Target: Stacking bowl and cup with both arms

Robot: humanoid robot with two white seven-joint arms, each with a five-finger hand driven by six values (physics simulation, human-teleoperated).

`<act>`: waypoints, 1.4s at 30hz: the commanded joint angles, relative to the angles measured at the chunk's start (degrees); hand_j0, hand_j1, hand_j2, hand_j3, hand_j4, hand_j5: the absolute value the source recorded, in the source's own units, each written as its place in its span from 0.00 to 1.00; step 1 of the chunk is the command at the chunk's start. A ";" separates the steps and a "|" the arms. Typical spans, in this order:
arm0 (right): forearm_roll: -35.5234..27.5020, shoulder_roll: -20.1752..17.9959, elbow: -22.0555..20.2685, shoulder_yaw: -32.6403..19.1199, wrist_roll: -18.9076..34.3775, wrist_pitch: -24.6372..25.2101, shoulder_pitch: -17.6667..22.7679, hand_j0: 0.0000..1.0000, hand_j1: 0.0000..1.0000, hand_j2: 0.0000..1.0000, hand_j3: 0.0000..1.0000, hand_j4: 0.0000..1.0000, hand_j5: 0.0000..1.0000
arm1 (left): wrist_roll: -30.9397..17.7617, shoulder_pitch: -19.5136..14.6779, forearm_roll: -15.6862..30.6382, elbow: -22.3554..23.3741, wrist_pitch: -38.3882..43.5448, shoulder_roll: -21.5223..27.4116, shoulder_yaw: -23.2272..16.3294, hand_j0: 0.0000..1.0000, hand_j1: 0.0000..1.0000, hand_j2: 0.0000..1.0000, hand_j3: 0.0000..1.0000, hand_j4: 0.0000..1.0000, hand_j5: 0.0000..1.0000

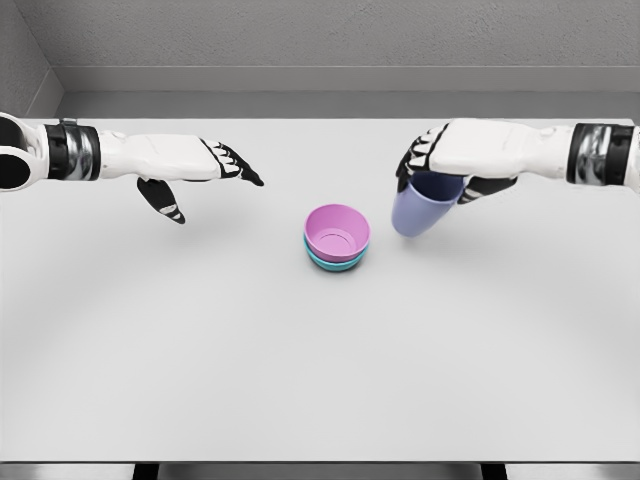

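A pink bowl sits nested inside a teal bowl at the middle of the white table. My right hand holds a lavender-blue cup by its rim, tilted and lifted just right of the bowls, its base pointing down toward the left. Over the table's left side my left hand hovers with fingers stretched out and thumb hanging down, holding nothing.
A grey wall runs behind the table's far edge. The table's front edge shows near the bottom of the view.
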 commanded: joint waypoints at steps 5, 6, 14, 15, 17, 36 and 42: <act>-0.48 3.71 -0.01 -0.36 -0.03 0.18 -1.23 0.64 0.64 0.64 0.64 0.64 0.64 | 0.02 0.00 0.34 -0.11 0.15 0.03 0.06 1.00 1.00 1.00 1.00 1.00 1.00; -0.48 4.24 -0.02 -0.36 -0.03 0.18 -1.49 0.64 0.64 0.64 0.64 0.64 0.64 | 0.02 0.00 0.34 -0.11 0.15 0.03 0.06 1.00 1.00 1.00 1.00 1.00 1.00; -0.48 6.96 -0.72 0.25 -0.03 0.18 -2.29 0.64 0.64 0.64 0.64 0.64 0.64 | 0.02 0.00 0.25 -0.11 0.15 0.03 0.06 1.00 1.00 1.00 1.00 1.00 1.00; -0.48 7.32 -0.72 0.25 -0.03 0.18 -2.29 0.64 0.64 0.64 0.64 0.64 0.64 | 0.02 0.00 0.25 -0.11 0.15 0.03 0.06 1.00 1.00 1.00 1.00 1.00 1.00; -0.39 7.93 -0.72 0.34 -0.03 0.18 -2.29 0.63 0.63 0.63 0.63 0.63 0.63 | 0.02 0.00 0.25 -0.11 0.15 0.03 0.06 1.00 1.00 1.00 1.00 1.00 1.00; 0.23 9.60 0.86 2.01 -0.03 0.18 -1.49 0.64 0.64 0.64 0.64 0.64 0.64 | 0.02 0.09 0.34 -0.29 0.15 0.03 0.06 1.00 1.00 1.00 1.00 1.00 1.00; 0.31 9.60 1.21 3.42 -0.03 0.18 -1.49 0.64 0.64 0.64 0.64 0.64 0.64 | 0.02 0.26 0.25 -0.29 0.15 -0.06 0.06 1.00 1.00 1.00 1.00 1.00 1.00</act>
